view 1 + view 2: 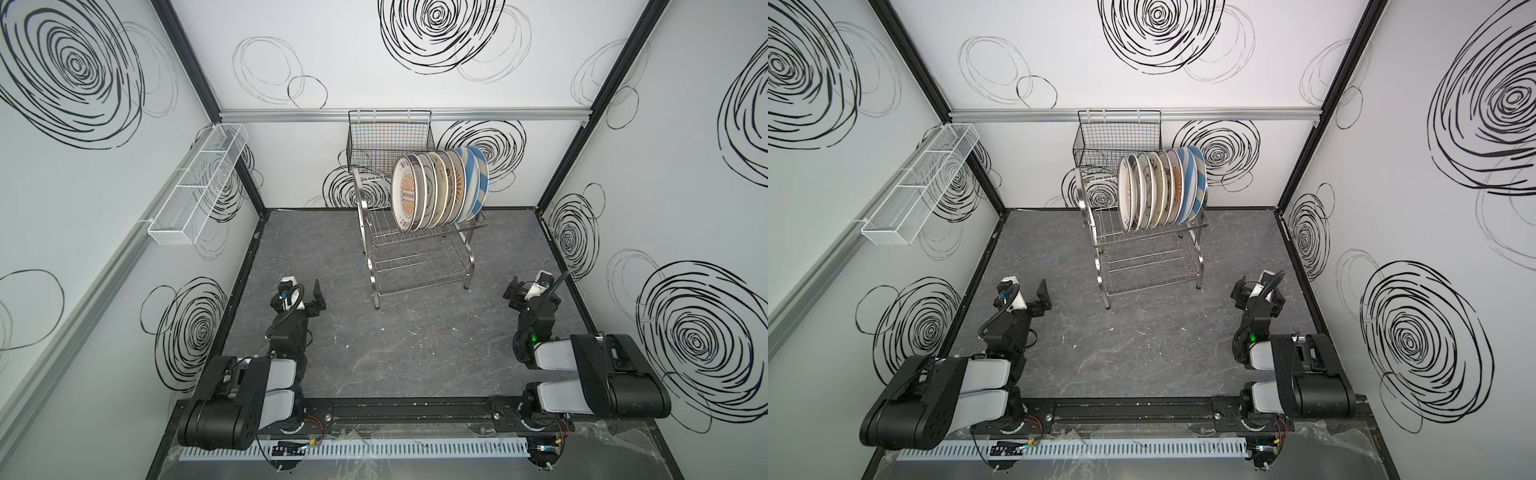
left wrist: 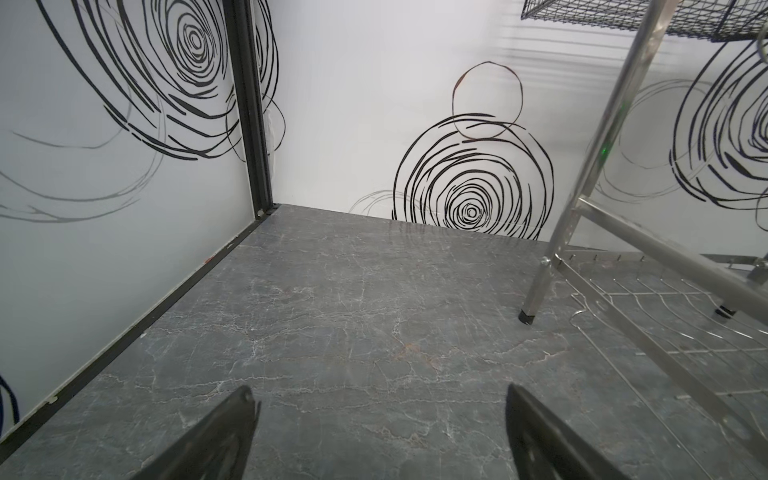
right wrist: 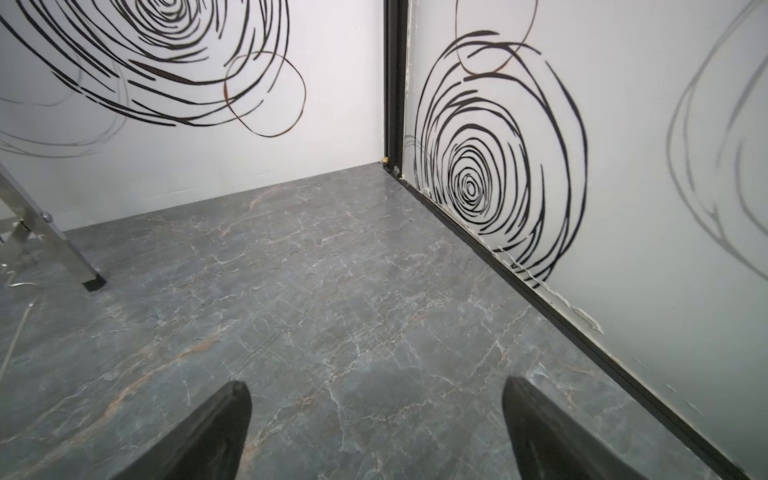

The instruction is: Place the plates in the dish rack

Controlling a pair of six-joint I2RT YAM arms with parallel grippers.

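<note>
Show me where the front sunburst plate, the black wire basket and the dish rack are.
front sunburst plate (image 1: 408,193), in a top view, on its face.
black wire basket (image 1: 386,137), in a top view, on its front mesh wall.
dish rack (image 1: 374,291), in a top view, on its near front leg.

Dinner plates (image 1: 436,189): eight, in one row.
- blue-and-white striped plates (image 1: 473,178): two.
- white or cream plates (image 1: 405,195): six, faces mostly hidden by one another.

Dish rack (image 1: 419,266): one, stainless-steel wire, two tiers.
Black wire basket (image 1: 386,137): one.
White mesh tray (image 1: 199,187): one, three compartments.
Dark marbled tabletop (image 1: 415,353): one.
Grippers: two, namely the left gripper (image 2: 380,390) and the right gripper (image 3: 376,384), with two fingers each.
</note>
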